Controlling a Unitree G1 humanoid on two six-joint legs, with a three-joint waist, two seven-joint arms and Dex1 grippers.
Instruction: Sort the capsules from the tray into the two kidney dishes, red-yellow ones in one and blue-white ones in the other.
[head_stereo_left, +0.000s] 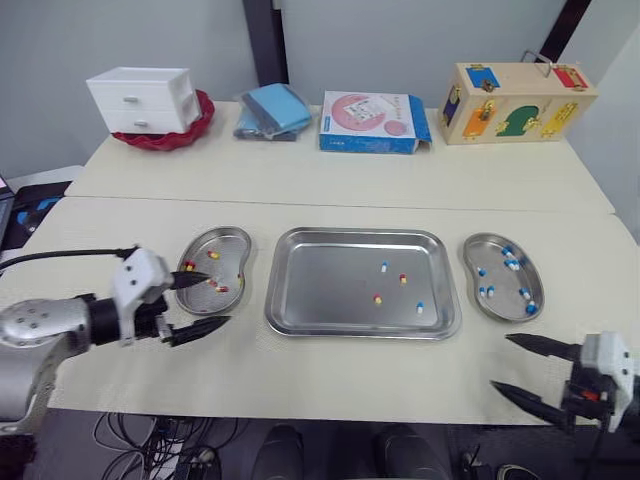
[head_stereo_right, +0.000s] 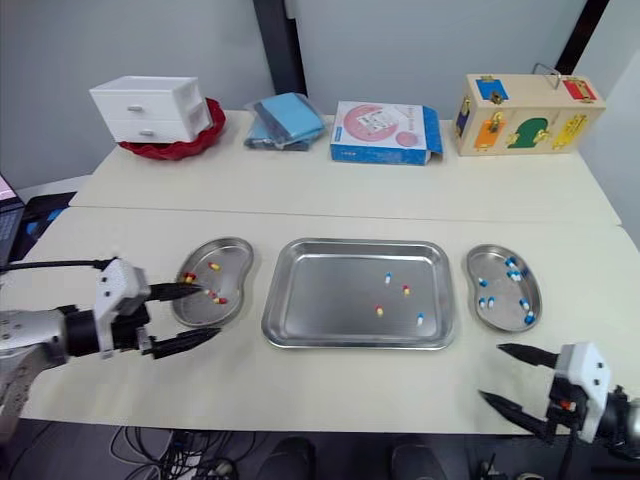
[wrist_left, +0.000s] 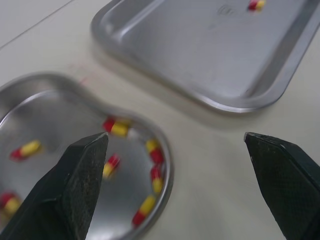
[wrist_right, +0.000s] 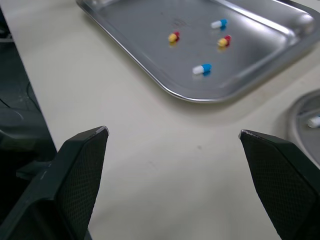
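A steel tray (head_stereo_left: 320, 290) lies mid-table. In it are two blue-white capsules (head_stereo_left: 383, 267) and two red-yellow capsules (head_stereo_left: 377, 298). The left kidney dish (head_stereo_left: 228, 240) holds several red-yellow capsules (wrist_left: 115, 127). The right kidney dish (head_stereo_left: 468, 262) holds several blue-white capsules (head_stereo_left: 511, 263). My left gripper (head_stereo_left: 215, 300) is open and empty, low over the left dish's front edge, with one fingertip above the dish. Near the table's front edge, in front of the right dish, my right gripper (head_stereo_left: 500, 361) is open and empty, pointing toward the tray (wrist_right: 150, 30).
Along the back of the table stand white drawers (head_stereo_left: 143, 98) in a red basket (head_stereo_left: 190, 130), a blue cloth (head_stereo_left: 272, 110), a blue-pink box (head_stereo_left: 370, 122) and a wooden toy box (head_stereo_left: 512, 100). A black cable (head_stereo_left: 60, 256) runs to my left arm.
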